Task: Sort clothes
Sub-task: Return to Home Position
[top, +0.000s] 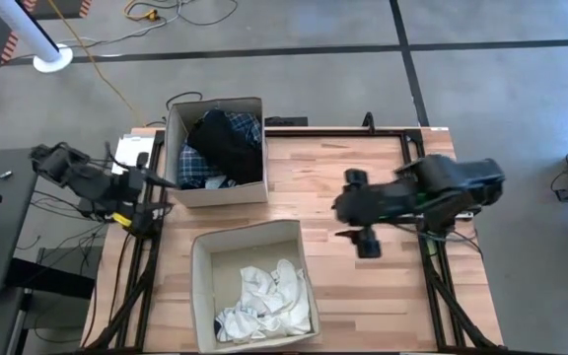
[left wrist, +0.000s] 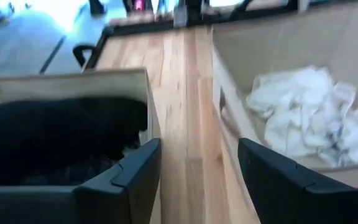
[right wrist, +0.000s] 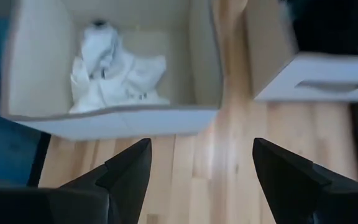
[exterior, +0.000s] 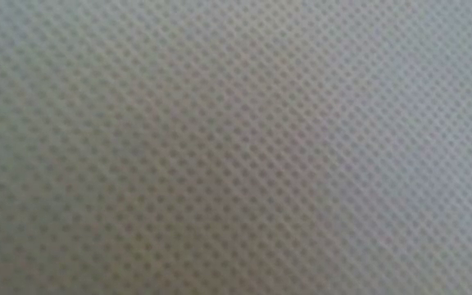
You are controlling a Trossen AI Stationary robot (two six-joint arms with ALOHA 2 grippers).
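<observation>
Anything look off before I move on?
Yes: grey dimpled fabric fills the whole low view, blocking that camera. Otherwise dark clothes sit in the far box, white clothes in the near box, none spilled.

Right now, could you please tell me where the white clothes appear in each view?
High: white clothes lie in the lower box.
Low: not in it; grey mesh fills the picture.
Left wrist: white clothes, inside that same box.
Right wrist: white clothes, inside that same box.
Landmark in all three: the upper box of dark clothes beside it.
</observation>
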